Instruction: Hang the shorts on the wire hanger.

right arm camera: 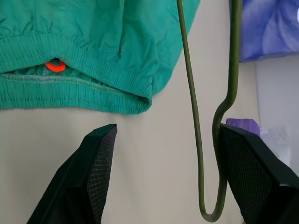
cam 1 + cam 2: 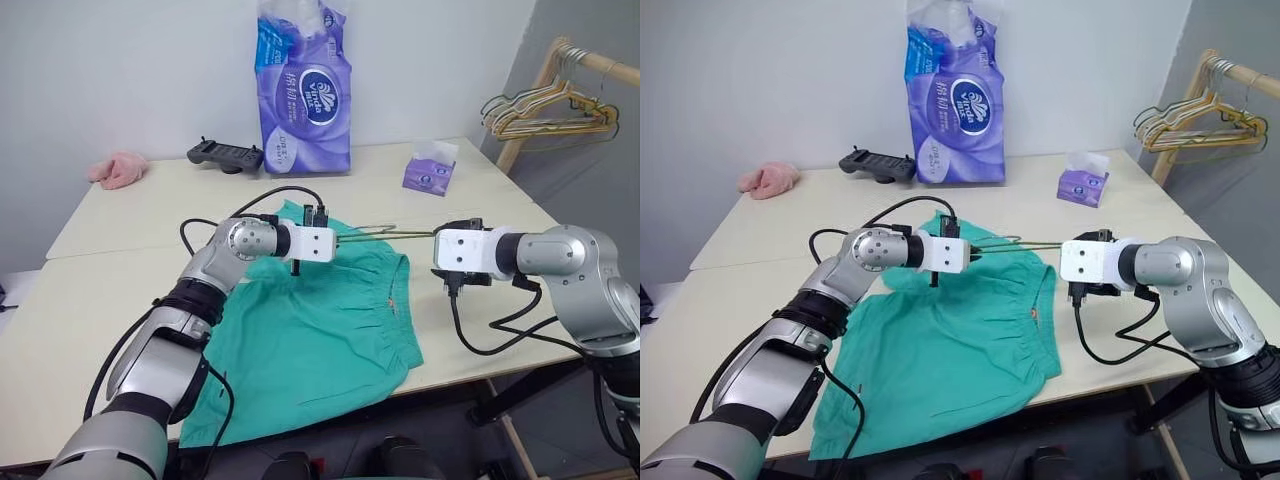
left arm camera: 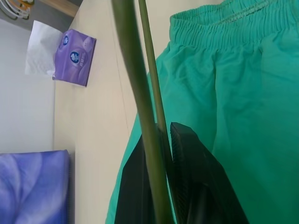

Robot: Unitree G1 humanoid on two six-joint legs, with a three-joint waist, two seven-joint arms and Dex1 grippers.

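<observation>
Nearest the head camera lie the shorts (image 2: 310,345), one teal pair spread flat on the bench (image 2: 120,215), their lower edge at the front rim around 6 o'clock and the gathered waistband toward 3 o'clock.

From the left: one pink cloth (image 2: 118,169) at 10 o'clock by the back edge, one black controller (image 2: 225,155) at 11, one purple tissue pack (image 2: 305,85) standing at 12, one small purple tissue box (image 2: 430,170) at 1, and a bunch of hangers (image 2: 545,110) on a wooden rack at 2, off the bench.

One wire hanger (image 2: 385,234) is held level above the shorts' far edge, between two arms. The left end effector (image 2: 340,243) is clamped shut on it. The right end effector (image 2: 1072,268) stands wide open around the hanger's other end.

The left wrist view adds what the head views cannot resolve: two wire strands running up from between the closed black fingers (image 3: 196,186), with the waistband beside them. The right wrist view shows the hanger's bent end hanging between the spread fingers (image 1: 88,177); whether the wire touches the finger beside it cannot be told. It also shows an orange loop (image 1: 55,66) inside the waistband.
</observation>
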